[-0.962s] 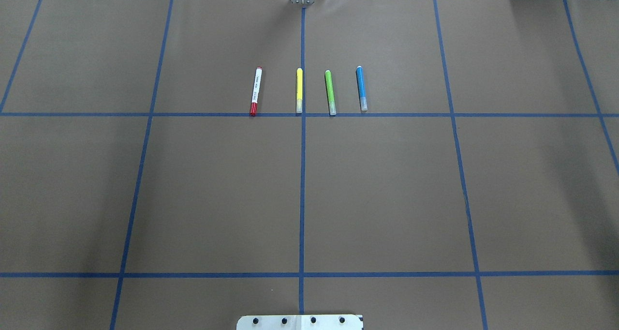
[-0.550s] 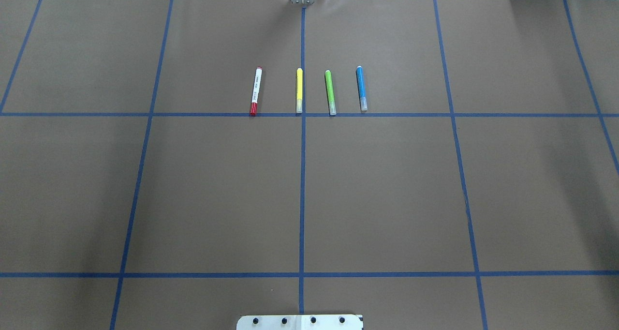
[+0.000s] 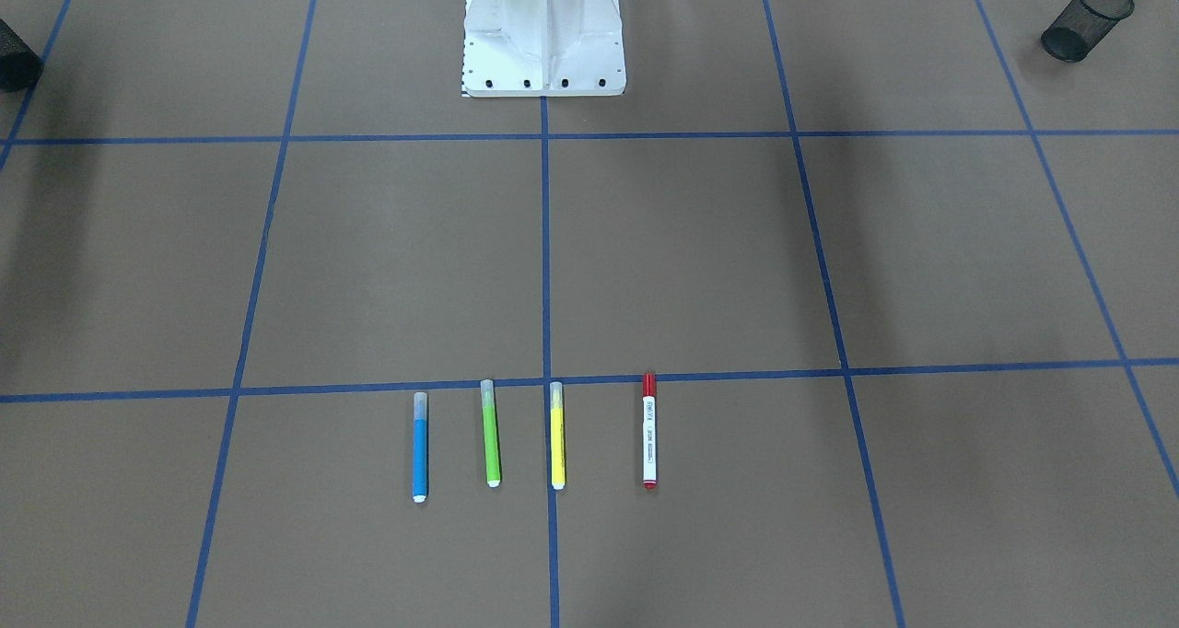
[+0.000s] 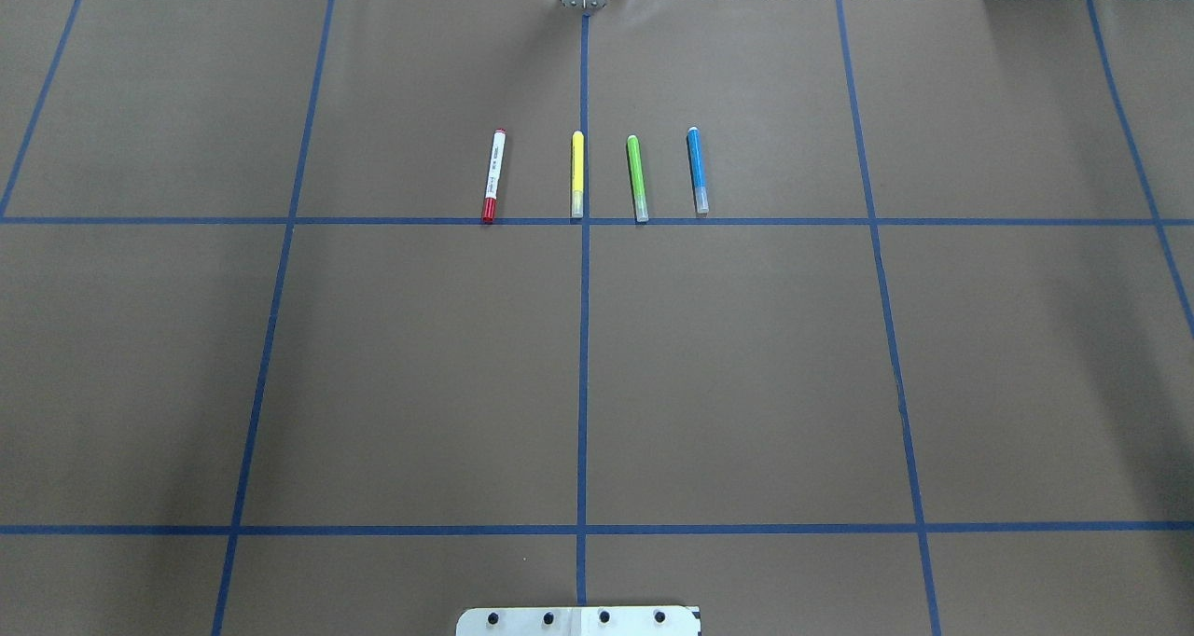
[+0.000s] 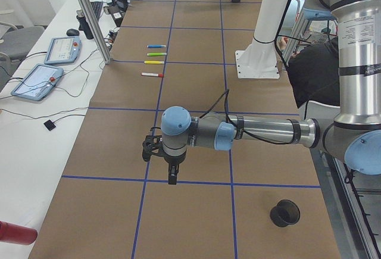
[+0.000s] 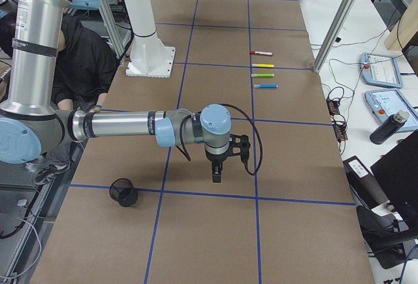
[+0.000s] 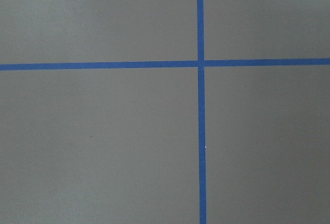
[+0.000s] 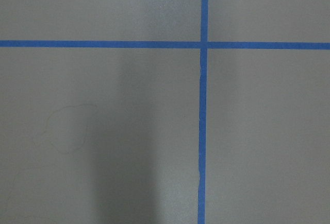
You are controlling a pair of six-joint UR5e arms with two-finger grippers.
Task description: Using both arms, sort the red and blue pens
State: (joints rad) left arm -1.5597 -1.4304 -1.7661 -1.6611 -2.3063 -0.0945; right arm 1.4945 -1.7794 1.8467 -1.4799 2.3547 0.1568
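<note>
The left end effector [image 5: 172, 177], a small black two-finger tool, hangs pointing down over the brown paper-covered tabletop [image 4: 746, 384], near a crossing of the blue tape lines [image 7: 200, 63]. It shows only in the side view, so I cannot tell how far apart its fingers are; nothing is seen in its hold. The right end effector [image 6: 217, 175] hangs the same way at the other end of the tabletop, and its opening cannot be told either.

Four markers lie side by side in a row, well apart from both end effectors, about midway between them and toward the operators' side. The white-barrelled marker with a red cap [image 4: 492, 175] is the one nearest the left end effector; dark print runs along its barrel, too small to read. The blue-barrelled marker with a clear greyish cap [image 4: 697, 170] is the one nearest the right end effector. Between them lie the yellow-barrelled marker [image 4: 577, 173] and the green-barrelled marker [image 4: 637, 177].

A black mesh cup [image 5: 285, 212] stands upright near the left end effector, on the robot's side of it; another black mesh cup [image 6: 124, 192] stands likewise near the right end effector.
</note>
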